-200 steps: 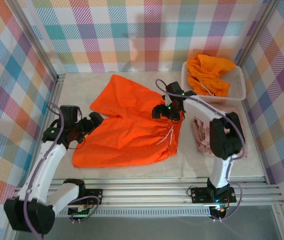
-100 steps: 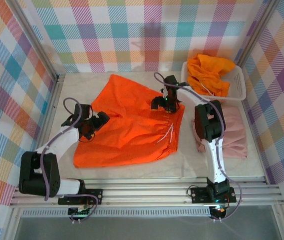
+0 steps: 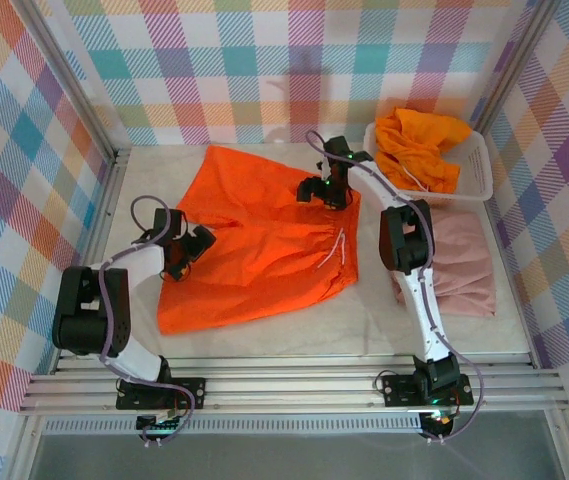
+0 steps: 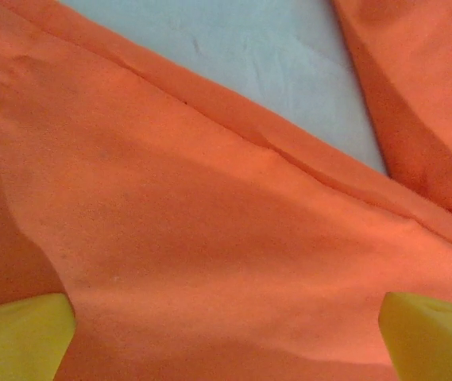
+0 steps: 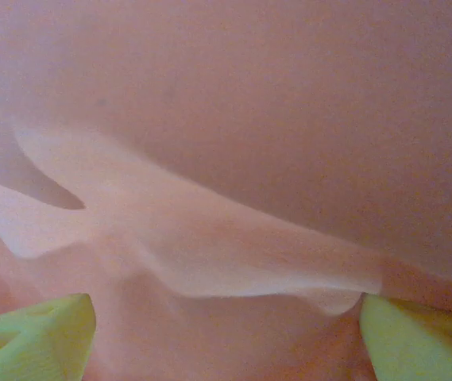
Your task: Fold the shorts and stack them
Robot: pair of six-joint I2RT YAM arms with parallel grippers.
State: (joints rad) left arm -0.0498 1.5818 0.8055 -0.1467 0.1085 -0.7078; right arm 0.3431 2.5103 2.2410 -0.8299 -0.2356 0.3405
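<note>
Orange shorts [image 3: 264,240]: thin smooth cloth, spread flat, gathered waist, white drawstring [image 3: 336,250].
Pink shorts [image 3: 459,265]: soft oblong on worktop [image 3: 294,335].
Left claw [image 4: 226,333]: I see it spread wide over orange cloth.
Right claw [image 5: 226,337]: spread wide over an orange fold.

Pastel plaid walls [image 3: 294,60], pale table [image 3: 264,340], aluminium frame rails [image 3: 294,385], soft even light

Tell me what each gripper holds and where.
Nothing is gripped. The left gripper and right gripper stand open over the spread orange shorts.
</note>
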